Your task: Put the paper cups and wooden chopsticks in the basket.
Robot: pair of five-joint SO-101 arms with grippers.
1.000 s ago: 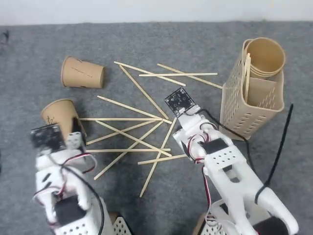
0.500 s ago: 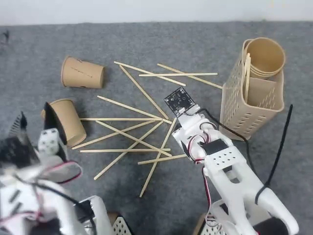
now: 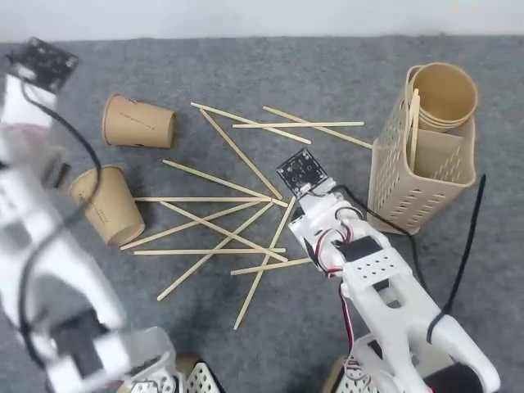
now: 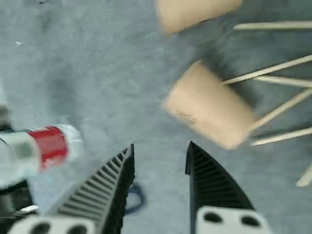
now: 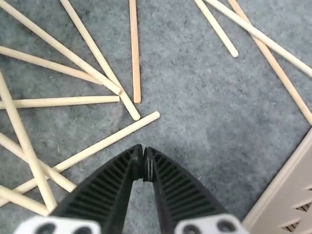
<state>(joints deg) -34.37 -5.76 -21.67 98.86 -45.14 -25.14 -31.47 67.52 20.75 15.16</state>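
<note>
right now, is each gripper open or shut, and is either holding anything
Left gripper: open, empty, with a cup lying beyond its tips.
Right gripper: shut, holding nothing, a chopstick just past its tips.

A grey, carpet-like surface (image 3: pixel 327 74) lies under everything. Along its far edge runs a pale white strip (image 3: pixel 246 16) - wall or board, hard to tell.

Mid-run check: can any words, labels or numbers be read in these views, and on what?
No text can be read.
Upper cup: small dark print on its side, too small to read.
Lower cup: faint marks, too small to read.
Red-banded object: blurred, nothing legible.
</note>
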